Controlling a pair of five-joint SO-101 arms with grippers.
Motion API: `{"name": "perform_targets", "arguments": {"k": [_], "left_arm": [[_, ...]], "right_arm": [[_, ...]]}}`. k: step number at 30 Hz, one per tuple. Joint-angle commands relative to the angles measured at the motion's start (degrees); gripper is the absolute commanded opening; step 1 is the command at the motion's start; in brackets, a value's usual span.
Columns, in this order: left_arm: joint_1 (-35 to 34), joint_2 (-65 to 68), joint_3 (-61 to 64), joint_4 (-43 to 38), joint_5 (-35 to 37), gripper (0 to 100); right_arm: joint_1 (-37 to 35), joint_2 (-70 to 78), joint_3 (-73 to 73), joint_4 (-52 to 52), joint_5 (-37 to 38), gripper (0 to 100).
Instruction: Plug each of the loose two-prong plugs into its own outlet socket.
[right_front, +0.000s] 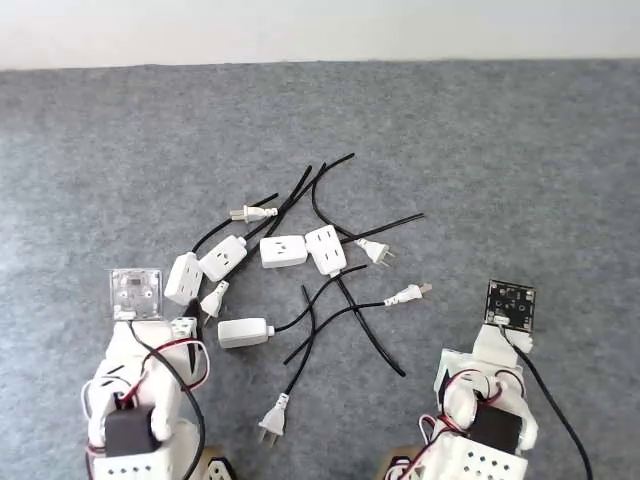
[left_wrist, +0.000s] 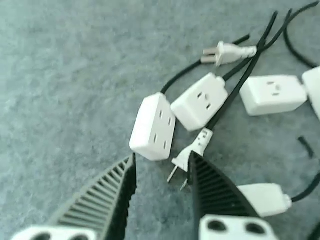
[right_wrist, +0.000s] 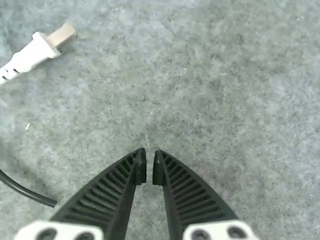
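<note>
Several white outlet sockets and two-prong plugs on black cords lie scattered mid-table. My left gripper (left_wrist: 161, 169) is open, low over the carpet. Just past its tips lie a socket (left_wrist: 152, 127) and a small plug (left_wrist: 192, 152), which is beside one finger (left_wrist: 205, 182). In the high view this plug (right_front: 213, 298) lies next to the leftmost socket (right_front: 184, 277). My right gripper (right_wrist: 149, 164) is shut on nothing above bare carpet. A loose plug (right_wrist: 40, 47) lies well ahead of it; in the high view this plug (right_front: 407, 293) is right of the pile.
More sockets (right_front: 223, 257) (right_front: 283, 251) (right_front: 325, 249) sit in a row, another socket (right_front: 244, 332) nearer the arms. Other plugs lie at the far side (right_front: 255, 212), the right (right_front: 375, 252) and the front (right_front: 272, 418). Grey carpet (right_front: 520, 160) covers the table.
</note>
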Motion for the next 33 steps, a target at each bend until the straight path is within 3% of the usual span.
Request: {"name": "perform_targets", "arguments": {"k": [1, 6, 10, 14, 19, 31, 33], "left_arm": [[0.53, 0.26, -8.22, 3.16, -0.18, 17], [0.53, 1.14, -12.79, 6.15, -0.44, 17], [0.53, 9.85, -15.25, 5.63, -0.44, 17], [0.53, 22.68, -21.05, 5.63, -0.44, 17], [1.93, 36.40, -26.95, 5.89, -0.44, 17], [17.41, 59.60, -32.92, 5.63, -0.62, 17], [19.08, 62.24, -34.07, 5.63, -4.40, 17]], "right_arm": [[-0.22, -0.75, 1.05, -0.40, 0.53, 4.8], [1.98, -0.75, 0.97, -8.92, 0.53, 4.8], [3.47, -0.75, 1.05, -21.14, 0.44, 4.8], [-4.44, -0.75, 0.88, -24.75, 0.53, 4.3], [-13.76, -0.66, 0.97, -18.15, 0.44, 4.4], [0.40, -0.66, -1.76, -15.16, 5.19, 4.7], [1.45, -0.66, -1.93, -15.16, 5.10, 4.7]]}}
